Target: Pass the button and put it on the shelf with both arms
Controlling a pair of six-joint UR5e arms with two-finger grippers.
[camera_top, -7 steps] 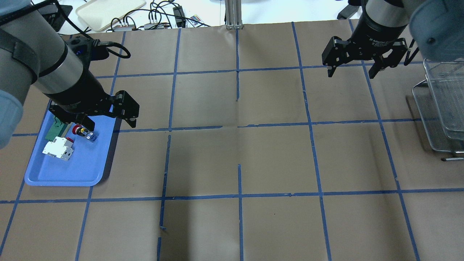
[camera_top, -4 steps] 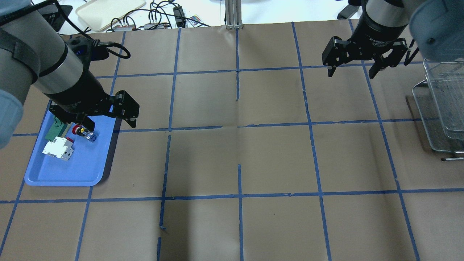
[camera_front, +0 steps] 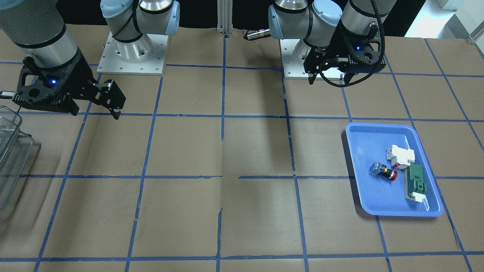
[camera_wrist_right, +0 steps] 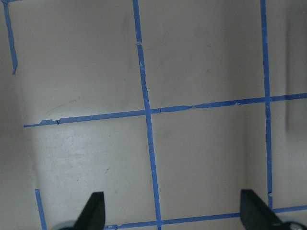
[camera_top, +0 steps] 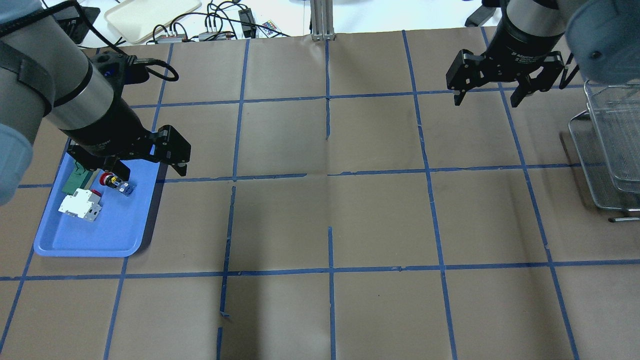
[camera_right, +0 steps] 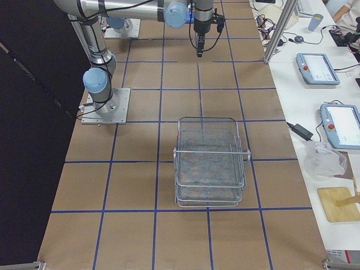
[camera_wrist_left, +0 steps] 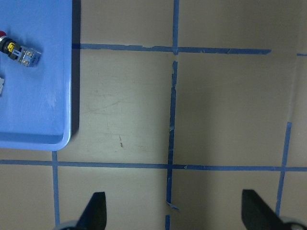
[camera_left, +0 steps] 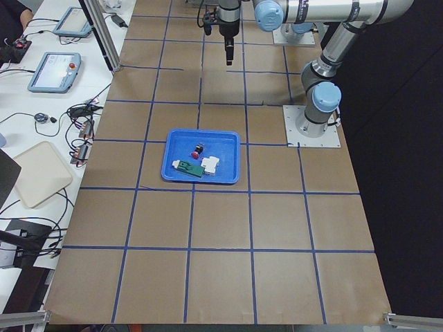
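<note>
Now the button (camera_top: 116, 182) lies on its side in the far part of the blue tray (camera_top: 85, 250), on the left of the worktop (camera_top: 380, 220). Its red head points left and its clear block points right. The flat green part (camera_top: 75, 179) is just to its left, and the white-and-red breaker block (camera_top: 80, 205) sits just nearer than the button.

The left arm (camera_top: 85, 100) hangs above the tray's far right edge. Its jaws are spread wide with nothing between them. In the left wrist view the button (camera_wrist_left: 19, 49) shows at the upper left corner, well away from the two fingertips (camera_wrist_left: 96, 211) at the bottom.

The right arm (camera_top: 525, 30) is over the far right of the worktop. Its jaws are likewise spread wide and empty, over bare brown paper and blue tape lines.

The shelf (camera_right: 211, 160) is a tiered wire-mesh rack. It stands on the worktop at the right edge, to the right of and nearer than the right arm's jaws, well apart from the tray.
</note>
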